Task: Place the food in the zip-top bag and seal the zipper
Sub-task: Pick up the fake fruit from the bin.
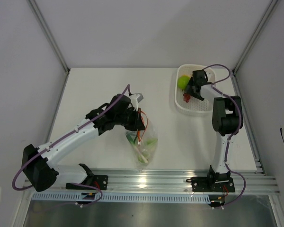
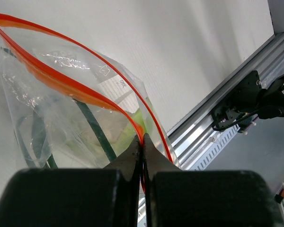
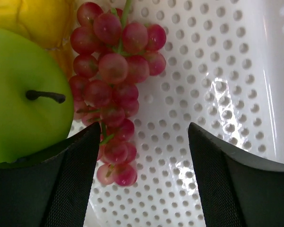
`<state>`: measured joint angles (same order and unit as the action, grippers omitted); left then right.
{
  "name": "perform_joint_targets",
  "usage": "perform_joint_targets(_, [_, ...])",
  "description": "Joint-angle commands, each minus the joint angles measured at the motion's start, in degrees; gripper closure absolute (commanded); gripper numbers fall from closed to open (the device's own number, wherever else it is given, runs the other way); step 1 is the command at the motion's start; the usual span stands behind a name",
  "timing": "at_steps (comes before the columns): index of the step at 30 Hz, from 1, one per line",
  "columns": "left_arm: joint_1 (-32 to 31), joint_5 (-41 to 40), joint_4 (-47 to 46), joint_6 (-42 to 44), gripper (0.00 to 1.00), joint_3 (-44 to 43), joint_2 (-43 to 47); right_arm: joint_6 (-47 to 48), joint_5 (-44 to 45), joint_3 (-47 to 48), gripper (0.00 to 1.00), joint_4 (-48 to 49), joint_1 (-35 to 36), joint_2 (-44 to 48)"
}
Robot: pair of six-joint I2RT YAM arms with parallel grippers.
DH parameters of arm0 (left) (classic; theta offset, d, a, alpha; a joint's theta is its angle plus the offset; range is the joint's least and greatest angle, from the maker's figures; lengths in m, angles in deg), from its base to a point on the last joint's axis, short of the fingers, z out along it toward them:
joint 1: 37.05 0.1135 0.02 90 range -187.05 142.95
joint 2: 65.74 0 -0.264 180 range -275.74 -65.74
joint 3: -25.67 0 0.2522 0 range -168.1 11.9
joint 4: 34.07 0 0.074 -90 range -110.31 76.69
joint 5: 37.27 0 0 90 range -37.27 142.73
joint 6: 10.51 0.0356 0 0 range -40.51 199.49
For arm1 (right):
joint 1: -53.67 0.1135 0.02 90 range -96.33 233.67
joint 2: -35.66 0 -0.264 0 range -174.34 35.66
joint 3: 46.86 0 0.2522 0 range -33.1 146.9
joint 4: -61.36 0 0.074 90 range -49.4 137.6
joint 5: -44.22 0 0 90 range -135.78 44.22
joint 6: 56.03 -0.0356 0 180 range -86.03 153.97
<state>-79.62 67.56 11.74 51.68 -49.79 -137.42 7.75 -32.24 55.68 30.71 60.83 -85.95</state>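
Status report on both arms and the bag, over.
Left pincer shut on zipper, bag mouth open, greens inside. Right pincer open in basket, over grapes, apple beside. Nothing seen in the way.

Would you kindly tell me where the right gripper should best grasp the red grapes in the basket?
I'd grip the grape bunch across its narrow lower half, coming straight down: it lies flat in the white basket, and the green apple crowds its upper left. The open right gripper hangs there.
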Motion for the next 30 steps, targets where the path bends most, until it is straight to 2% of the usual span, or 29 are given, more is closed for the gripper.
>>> perform_joint_targets(1, [0.3, 0.6, -0.8, 1.9, 0.99, -2.6, -0.6, 2.2, 1.5, 4.7, 0.24, 0.6, 1.5, -2.3])
perform_joint_targets(6, [0.4, 1.3, -1.4, 1.4, 1.00, -2.2, -1.0, 3.5, 4.8, 6.4, 0.25, -0.9, 2.4, -3.7])
perform_joint_targets(10, [0.4, 1.3, -1.7, 0.8, 0.99, -1.7, -0.7, 3.0, 7.7, 7.6, 0.45, -3.3, 3.0, -5.3])
perform_joint_targets(11, [0.4, 1.3, -1.6, 0.8, 0.99, -1.4, -0.6, 2.3, 7.3, 7.4, 0.54, -3.4, 3.0, -5.3])
perform_joint_targets(12, [0.4, 1.3, -1.7, 0.8, 0.99, -1.6, -0.7, 2.1, 6.9, 6.9, 0.58, -3.1, 2.7, -5.1])
perform_joint_targets(21, [0.4, 1.3, -1.3, 0.7, 0.99, -1.4, -0.5, 0.3, -2.3, -2.0, 0.61, 7.2, 1.4, 0.7])
perform_joint_targets(23, [0.3, 1.0, -1.1, 0.7, 0.99, -1.3, -0.3, -0.1, -3.3, -2.2, 0.66, 7.6, 1.2, 1.4])
perform_joint_targets(30, [0.4, 0.9, -0.8, 0.4, 0.99, -1.2, -0.1, 0.2, -1.7, -6.4, 0.75, 11.3, 1.2, 7.1])
